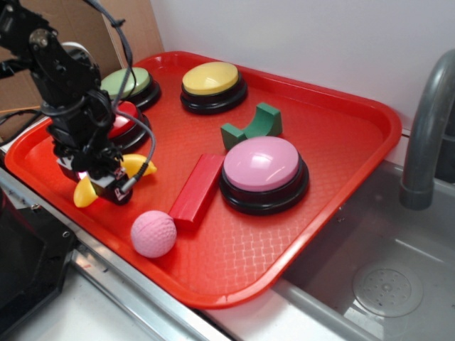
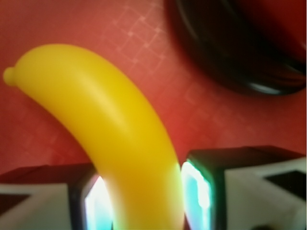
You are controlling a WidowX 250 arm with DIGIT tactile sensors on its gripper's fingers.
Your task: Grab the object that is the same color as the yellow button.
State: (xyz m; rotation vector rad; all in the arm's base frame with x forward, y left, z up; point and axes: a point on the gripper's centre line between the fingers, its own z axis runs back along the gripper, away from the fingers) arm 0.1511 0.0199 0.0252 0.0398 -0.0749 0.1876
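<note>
The yellow toy banana [image 1: 85, 192] lies crosswise in my gripper [image 1: 106, 181] near the front left of the red tray [image 1: 341, 142]. Its two ends stick out on either side of the fingers. In the wrist view the banana [image 2: 110, 120] runs from upper left down between the fingers [image 2: 196, 191]. Both pads press against its sides, so my gripper [image 2: 146, 191] is shut on it. I cannot tell whether the banana still touches the tray. The yellow button [image 1: 212, 78] stands at the tray's back, well apart from the gripper.
A green button [image 1: 128, 84] and a red button [image 1: 121, 121] sit behind the arm; a black button base [image 2: 230, 62] shows near the gripper. A pink button [image 1: 261, 165], red block [image 1: 197, 188], pink ball [image 1: 153, 233] and green arch [image 1: 252, 128] lie to the right. A faucet [image 1: 426, 128] stands beyond the tray.
</note>
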